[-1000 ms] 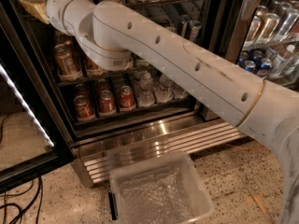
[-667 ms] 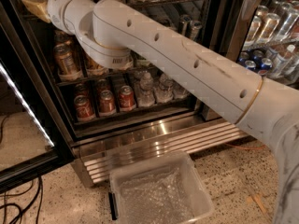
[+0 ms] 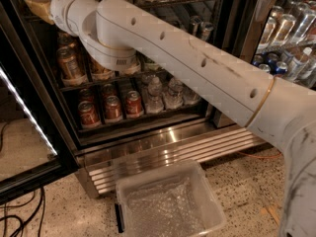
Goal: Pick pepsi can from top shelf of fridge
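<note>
Seemingly the reach into the fridge (image 3: 148,147) is the step in hand. At upper left the gripper (image 3: 37,6) sits high inside it; whether clenched or released, I cannot tell. Blue cans, seemingly pepsi, show at upper right; next the wanted can must be found and lined up. Rightward, the arm (image 3: 197,68) slopes down from a bent wrist.
</note>
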### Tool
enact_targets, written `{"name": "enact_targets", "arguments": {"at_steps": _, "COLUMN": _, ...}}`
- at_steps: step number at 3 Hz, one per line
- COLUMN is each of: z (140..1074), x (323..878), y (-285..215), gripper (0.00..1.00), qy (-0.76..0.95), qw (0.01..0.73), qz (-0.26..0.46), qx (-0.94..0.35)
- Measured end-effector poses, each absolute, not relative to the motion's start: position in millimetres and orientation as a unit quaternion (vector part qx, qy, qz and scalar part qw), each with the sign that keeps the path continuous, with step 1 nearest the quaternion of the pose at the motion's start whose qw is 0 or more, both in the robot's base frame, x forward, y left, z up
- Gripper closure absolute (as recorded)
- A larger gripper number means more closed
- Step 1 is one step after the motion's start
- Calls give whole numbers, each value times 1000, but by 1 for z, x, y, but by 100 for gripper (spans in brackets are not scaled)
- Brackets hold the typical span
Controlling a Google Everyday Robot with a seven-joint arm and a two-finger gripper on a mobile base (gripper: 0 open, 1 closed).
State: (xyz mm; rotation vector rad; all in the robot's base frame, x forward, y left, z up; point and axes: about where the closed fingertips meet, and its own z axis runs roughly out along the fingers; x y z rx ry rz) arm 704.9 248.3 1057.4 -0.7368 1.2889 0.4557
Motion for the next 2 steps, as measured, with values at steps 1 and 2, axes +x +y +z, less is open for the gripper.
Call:
{"name": "enact_targets", "arguments": {"at_steps": 1, "z": 1058, "x": 712, "y": 247, "gripper": 36, "qy": 586, "qw": 714, "qz": 202, "qx": -325}}
{"name": "enact_targets", "arguments": {"at_steps": 2, "z": 1066, "x": 724, "y": 243, "gripper": 37, "qy": 585, "qw": 723, "qz": 193, "qx": -313}}
